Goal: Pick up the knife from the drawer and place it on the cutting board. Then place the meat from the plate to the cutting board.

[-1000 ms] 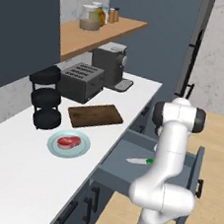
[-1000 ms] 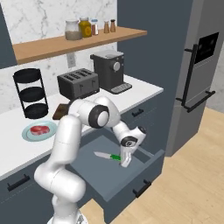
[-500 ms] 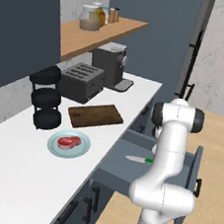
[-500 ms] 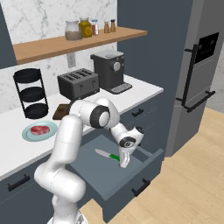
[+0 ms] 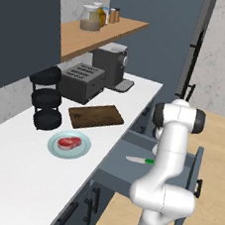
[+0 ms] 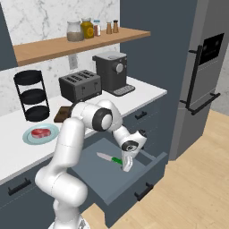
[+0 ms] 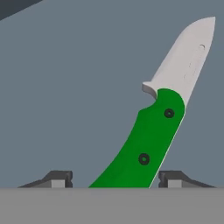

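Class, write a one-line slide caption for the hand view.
Claw lowered over the green-handled knife lying on the drawer floor, a fingertip on either side of the handle.

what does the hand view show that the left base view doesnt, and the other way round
Hand view alone: the two rivets on the knife handle, the curved blade tip, and the claw fingertips on either side of the handle's end.

Left base view alone: the cutting board, the meat on its plate, the toaster and the coffee machine.

Both: the knife lying flat on the floor of the open drawer.
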Controlling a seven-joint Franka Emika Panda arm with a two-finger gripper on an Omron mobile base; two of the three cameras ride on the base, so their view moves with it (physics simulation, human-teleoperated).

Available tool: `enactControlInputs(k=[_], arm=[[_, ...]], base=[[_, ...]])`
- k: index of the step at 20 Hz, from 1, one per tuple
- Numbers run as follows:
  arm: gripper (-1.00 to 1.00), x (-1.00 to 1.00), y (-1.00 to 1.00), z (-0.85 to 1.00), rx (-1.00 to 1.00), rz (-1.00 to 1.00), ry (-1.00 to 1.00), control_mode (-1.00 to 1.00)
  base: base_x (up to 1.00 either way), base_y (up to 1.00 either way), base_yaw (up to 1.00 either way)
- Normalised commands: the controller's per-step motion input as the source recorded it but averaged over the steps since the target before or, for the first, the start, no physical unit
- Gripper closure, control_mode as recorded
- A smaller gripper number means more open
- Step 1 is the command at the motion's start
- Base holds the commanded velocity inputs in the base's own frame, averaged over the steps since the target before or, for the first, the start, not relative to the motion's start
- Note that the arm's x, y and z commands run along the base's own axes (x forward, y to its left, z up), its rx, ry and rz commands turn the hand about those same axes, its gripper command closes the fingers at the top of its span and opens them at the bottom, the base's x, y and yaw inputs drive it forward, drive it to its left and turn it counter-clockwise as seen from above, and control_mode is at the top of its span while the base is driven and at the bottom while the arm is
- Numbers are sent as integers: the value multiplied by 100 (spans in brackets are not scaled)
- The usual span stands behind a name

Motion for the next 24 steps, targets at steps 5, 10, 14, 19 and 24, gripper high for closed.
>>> enactControlInputs(k=[5, 10, 14, 19, 24], arm=[[100, -10, 0, -5, 0, -2, 2, -100], [100, -26, -6, 36, 0, 0, 5, -100], [100, -29, -2, 54, 0, 0, 0, -100], [100, -27, -1, 72, -2, 0, 0, -100], [100, -32, -33, 88, 0, 0, 0, -100]], base=[[0, 0, 0], [0, 0, 0], [0, 0, 0], [0, 0, 0], [0, 0, 0]])
